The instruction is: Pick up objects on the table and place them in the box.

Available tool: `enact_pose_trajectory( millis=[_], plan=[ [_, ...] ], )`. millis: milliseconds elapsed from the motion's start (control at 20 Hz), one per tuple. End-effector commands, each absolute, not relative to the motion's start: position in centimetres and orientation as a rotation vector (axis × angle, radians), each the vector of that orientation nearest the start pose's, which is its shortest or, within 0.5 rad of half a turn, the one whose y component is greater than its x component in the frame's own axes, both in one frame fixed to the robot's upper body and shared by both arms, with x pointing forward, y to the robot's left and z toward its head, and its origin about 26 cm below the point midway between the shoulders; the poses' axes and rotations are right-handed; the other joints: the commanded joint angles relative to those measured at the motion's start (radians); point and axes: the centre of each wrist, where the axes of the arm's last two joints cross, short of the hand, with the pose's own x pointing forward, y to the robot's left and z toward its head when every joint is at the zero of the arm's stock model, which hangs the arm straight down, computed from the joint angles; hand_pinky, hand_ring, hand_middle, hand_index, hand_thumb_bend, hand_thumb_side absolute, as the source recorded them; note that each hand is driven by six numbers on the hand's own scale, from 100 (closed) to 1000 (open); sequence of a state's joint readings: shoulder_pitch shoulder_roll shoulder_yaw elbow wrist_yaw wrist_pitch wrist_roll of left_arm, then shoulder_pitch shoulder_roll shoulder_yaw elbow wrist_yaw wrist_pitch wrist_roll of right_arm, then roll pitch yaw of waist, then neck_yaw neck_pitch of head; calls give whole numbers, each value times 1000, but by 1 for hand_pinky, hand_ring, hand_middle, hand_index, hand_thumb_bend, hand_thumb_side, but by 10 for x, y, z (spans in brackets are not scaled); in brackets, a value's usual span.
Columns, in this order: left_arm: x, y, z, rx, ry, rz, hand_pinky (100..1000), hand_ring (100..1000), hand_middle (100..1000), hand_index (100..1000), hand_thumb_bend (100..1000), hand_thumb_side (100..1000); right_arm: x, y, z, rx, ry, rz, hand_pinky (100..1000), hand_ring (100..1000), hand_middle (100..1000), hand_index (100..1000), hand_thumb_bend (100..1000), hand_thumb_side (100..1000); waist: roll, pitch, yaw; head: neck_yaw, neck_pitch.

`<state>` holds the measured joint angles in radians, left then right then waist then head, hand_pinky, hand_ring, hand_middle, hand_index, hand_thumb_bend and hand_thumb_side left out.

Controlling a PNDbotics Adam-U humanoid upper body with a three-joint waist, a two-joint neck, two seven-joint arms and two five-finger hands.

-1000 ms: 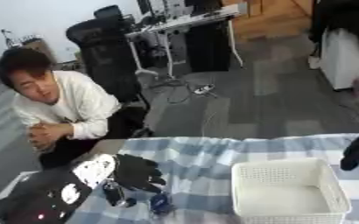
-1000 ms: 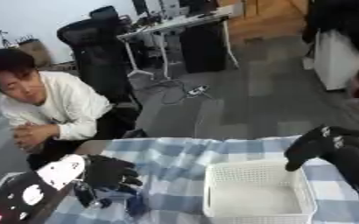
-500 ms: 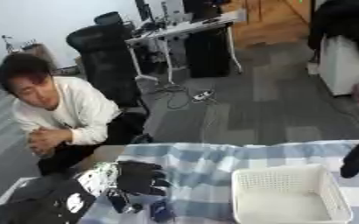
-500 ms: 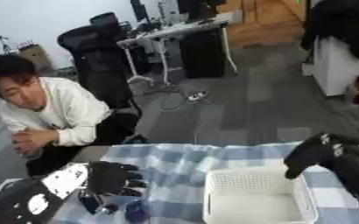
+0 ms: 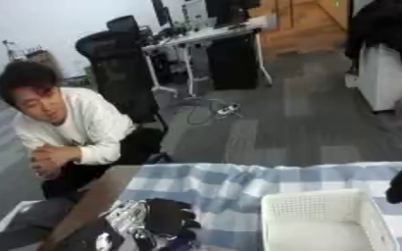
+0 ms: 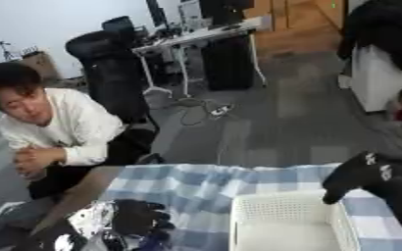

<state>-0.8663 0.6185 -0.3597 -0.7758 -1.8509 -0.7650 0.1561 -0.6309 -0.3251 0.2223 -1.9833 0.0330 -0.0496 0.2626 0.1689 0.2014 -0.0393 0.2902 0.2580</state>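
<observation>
The white box [image 5: 320, 228] on the checked table [image 5: 221, 181] looks empty, the left robot hand [image 5: 166, 218] is spread open over something dark and unclear, and the right robot hand [image 6: 359, 174] hangs curled, holding nothing, beside the box.

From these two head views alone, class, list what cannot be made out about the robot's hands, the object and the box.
1. Object under the left hand: left eye view shows only a dark bluish shape, cut by the bottom edge.
2. Left hand's fingers: blurred; whether they hold anything is unclear.
3. Right hand: dark and blurred; its finger pose is unreadable.
4. White box: its near rim is cut off by the bottom edge.
</observation>
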Motion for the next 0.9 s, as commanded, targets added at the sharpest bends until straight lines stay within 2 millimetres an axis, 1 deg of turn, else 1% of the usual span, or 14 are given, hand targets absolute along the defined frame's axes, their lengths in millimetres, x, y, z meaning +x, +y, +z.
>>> enact_pose_trajectory(
  millis=[50,200,250,300,350,400,450,500,550,600,650,700,800,900],
  plan=[
    [462,366,142,-1234,927,2857,1000,1000,1000,1000,1000,548,305,-170,280,-209,3306,-1357,605,549,589,642,191,982,-12,-10,0,9,-4],
    [461,364,133,-1232,950,2847,1000,1000,1000,1000,1000,481,305,-170,281,-214,3304,-1353,601,546,585,640,183,984,-16,-9,-1,12,-7],
    [461,363,131,-1232,974,2829,988,943,989,1000,1000,456,305,-169,281,-217,3304,-1348,600,545,584,640,181,984,-17,-9,-2,14,-9],
    [461,361,130,-1235,1017,2795,762,815,873,991,992,451,305,-169,281,-220,3305,-1342,598,543,582,639,178,983,-17,-9,-3,15,-11],
    [461,359,130,-1240,1092,2742,455,581,666,838,712,429,305,-169,281,-223,3307,-1334,595,540,579,637,175,982,-18,-9,-4,16,-11],
    [461,357,130,-1244,1198,2672,288,462,535,745,493,479,305,-169,282,-227,3309,-1325,594,539,577,636,174,981,-18,-9,-4,17,-11],
    [460,358,130,-1251,1311,2596,100,253,374,596,100,654,305,-169,282,-230,3311,-1317,593,539,576,635,173,980,-17,-10,-3,17,-11],
    [460,360,131,-1262,1414,2516,100,216,344,569,100,701,305,-169,282,-232,3312,-1312,593,539,576,635,173,980,-16,-10,-3,17,-11],
    [459,362,133,-1275,1488,2446,100,100,256,492,100,722,305,-169,282,-233,3313,-1309,592,538,575,634,171,980,-16,-10,-3,17,-12],
    [458,365,133,-1287,1533,2396,100,100,265,503,100,723,305,-169,282,-233,3315,-1306,592,538,575,634,172,980,-15,-10,-2,16,-12],
    [458,368,135,-1304,1564,2350,100,100,214,441,100,709,305,-170,281,-231,3316,-1306,591,537,574,634,171,980,-15,-11,-1,14,-13],
    [457,371,138,-1318,1592,2309,100,100,204,428,100,703,305,-170,281,-229,3317,-1307,591,538,574,634,171,980,-14,-11,1,12,-13],
    [455,377,146,-1344,1641,2232,100,100,202,425,100,700,305,-171,281,-223,3320,-1310,591,538,574,634,171,980,-12,-12,5,9,-13],
    [454,380,160,-1352,1649,2182,100,100,202,428,100,700,306,-172,280,-214,3322,-1316,591,538,574,634,171,979,-10,-14,10,3,-12]
  ],
)
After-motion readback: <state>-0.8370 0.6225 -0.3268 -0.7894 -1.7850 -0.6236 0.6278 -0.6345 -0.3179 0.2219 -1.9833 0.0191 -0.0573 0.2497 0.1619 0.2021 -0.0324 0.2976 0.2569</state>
